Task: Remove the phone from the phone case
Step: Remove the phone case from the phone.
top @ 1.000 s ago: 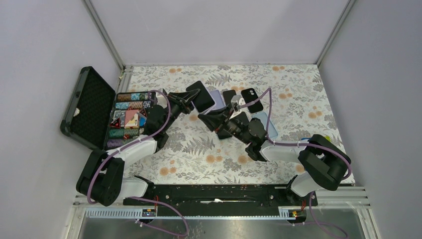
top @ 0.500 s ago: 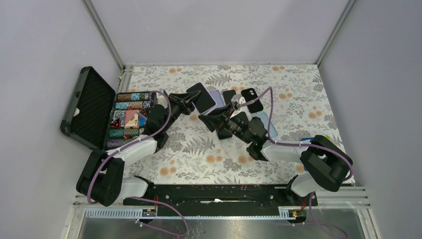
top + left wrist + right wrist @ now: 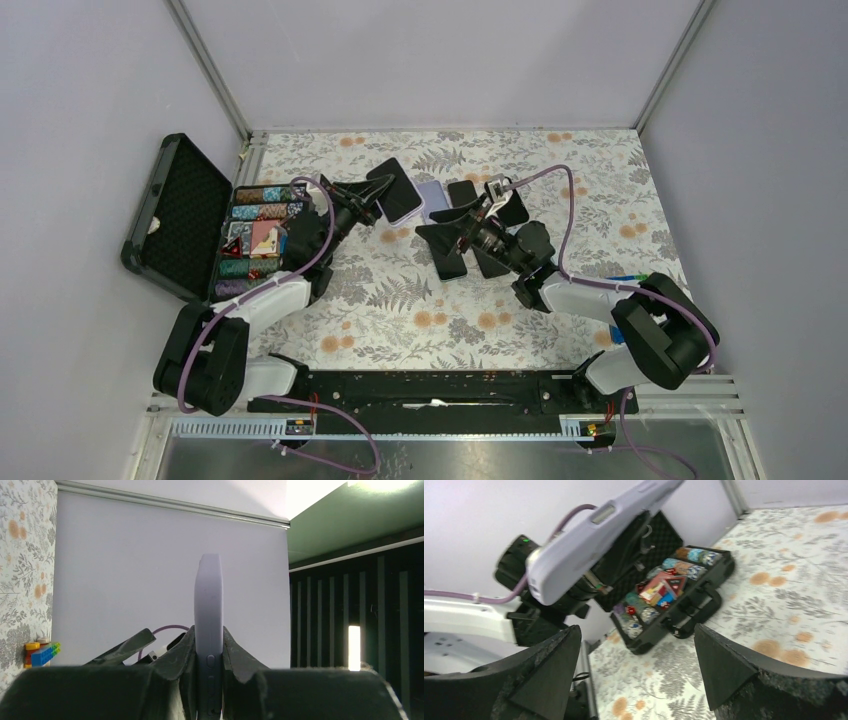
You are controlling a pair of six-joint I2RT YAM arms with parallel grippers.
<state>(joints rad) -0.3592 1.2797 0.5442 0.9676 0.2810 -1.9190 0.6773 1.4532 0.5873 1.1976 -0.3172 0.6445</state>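
Note:
The phone (image 3: 392, 190), dark screen up, sits in a lavender phone case (image 3: 431, 196) and is held tilted above the table. My left gripper (image 3: 366, 205) is shut on one end of it. In the left wrist view the phone case (image 3: 209, 605) stands edge-on, pinched between the left gripper's (image 3: 209, 647) two fingers. My right gripper (image 3: 446, 228) is open just right of the phone case and touches nothing. In the right wrist view the phone case (image 3: 594, 535) hangs above and beyond the right gripper's (image 3: 639, 667) wide-spread fingers.
An open black carrying case (image 3: 255, 236) with colourful pieces lies at the left. Several other phones and cases (image 3: 508, 203) lie on the floral table (image 3: 400, 310) behind and under my right arm. A small stack of toy bricks (image 3: 632, 278) sits at the right.
My right gripper has opened wide and drawn back to the right, away from the phone case. My left gripper has moved the cased phone slightly left and back.

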